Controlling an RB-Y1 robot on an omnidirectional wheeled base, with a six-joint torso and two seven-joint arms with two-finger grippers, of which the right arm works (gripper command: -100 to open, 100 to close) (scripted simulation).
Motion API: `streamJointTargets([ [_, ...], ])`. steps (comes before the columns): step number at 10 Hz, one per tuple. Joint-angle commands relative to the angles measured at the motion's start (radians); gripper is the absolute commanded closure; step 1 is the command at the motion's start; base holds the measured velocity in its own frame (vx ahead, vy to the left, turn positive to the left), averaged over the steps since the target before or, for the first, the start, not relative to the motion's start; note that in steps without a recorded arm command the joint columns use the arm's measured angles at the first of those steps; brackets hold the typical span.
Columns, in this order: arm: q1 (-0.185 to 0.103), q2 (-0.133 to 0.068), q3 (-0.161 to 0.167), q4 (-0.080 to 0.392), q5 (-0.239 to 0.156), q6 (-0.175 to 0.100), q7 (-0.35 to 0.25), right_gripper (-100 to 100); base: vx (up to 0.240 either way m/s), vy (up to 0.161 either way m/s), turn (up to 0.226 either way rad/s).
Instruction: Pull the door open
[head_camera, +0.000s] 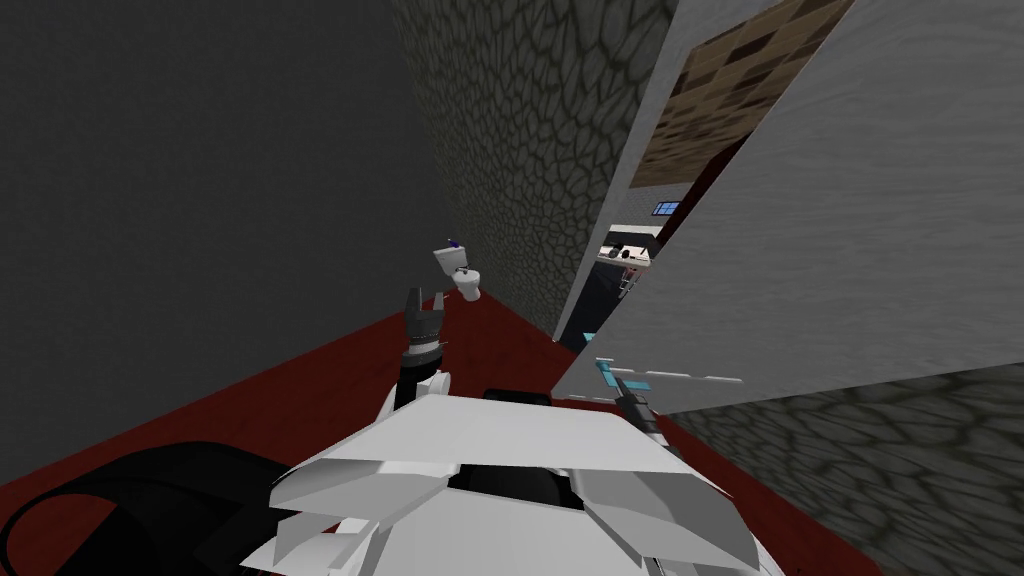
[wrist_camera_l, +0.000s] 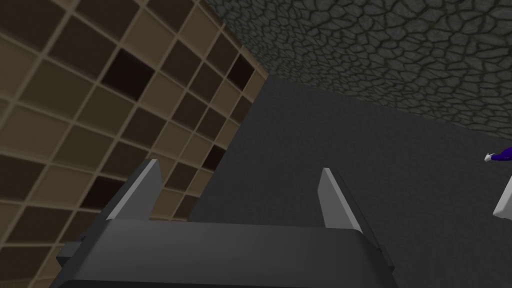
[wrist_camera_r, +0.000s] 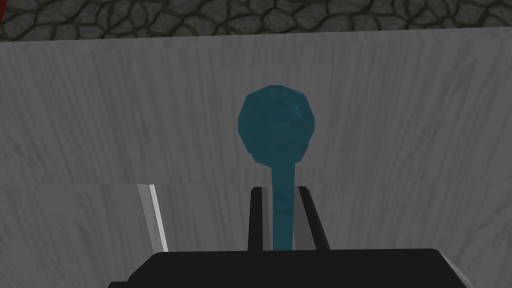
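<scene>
Fingers (wrist_camera_r: 256, 215) of the right gripper (wrist_camera_r: 279, 192) stand around the teal handle (wrist_camera_r: 276, 125) without pinching it on the grey door (wrist_camera_r: 400, 125), seemingly ajar, so the pull is not yet in hand and next calls for closing the fingers, then a steady backward arc, while the left gripper (wrist_camera_l: 240, 170) hangs spread wide.

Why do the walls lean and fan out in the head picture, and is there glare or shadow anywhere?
Head view: a wide, rolled lens slants door and wall alike. Right wrist view: flat even light on the teal handle, no glare. Left wrist view: dim, no cast shadows.
</scene>
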Motion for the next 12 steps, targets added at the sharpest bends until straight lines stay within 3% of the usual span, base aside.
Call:
streamJointTargets([
  [1,-0.002,-0.003,0.003,0.015,0.001,-0.016,-0.004,100,-0.208,-0.071,0.205],
  [6,-0.010,-0.012,0.008,0.047,0.004,-0.048,-0.012,100,-0.243,-0.061,0.158],
  [12,-0.031,-0.015,0.015,0.076,0.008,-0.055,-0.016,100,-0.180,-0.056,0.139],
])
